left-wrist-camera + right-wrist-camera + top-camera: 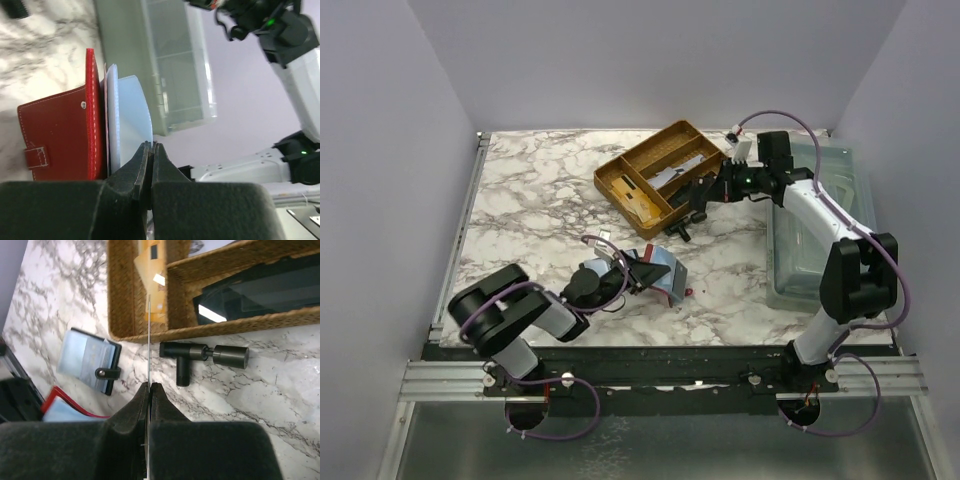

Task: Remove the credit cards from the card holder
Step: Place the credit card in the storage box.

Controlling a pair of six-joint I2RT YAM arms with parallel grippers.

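We note the table [540,190]: white marble, grey-veined. Upper centre of the top view: tray [620,180], tan weave. Left of the left wrist view: holder [60,130] red with white stitching, and plastic sleeves pale blue, glossy. Bin [815,250] at right, clear, greenish. Cables [790,118] purple. T-piece [200,356] black.

Table [520,180]: brown tray [620,182] at 12 o'clock, clear bin [820,275] at 3. L gripper [643,272] at card holder [667,280], centre. R gripper [698,197] at tray's near edge.
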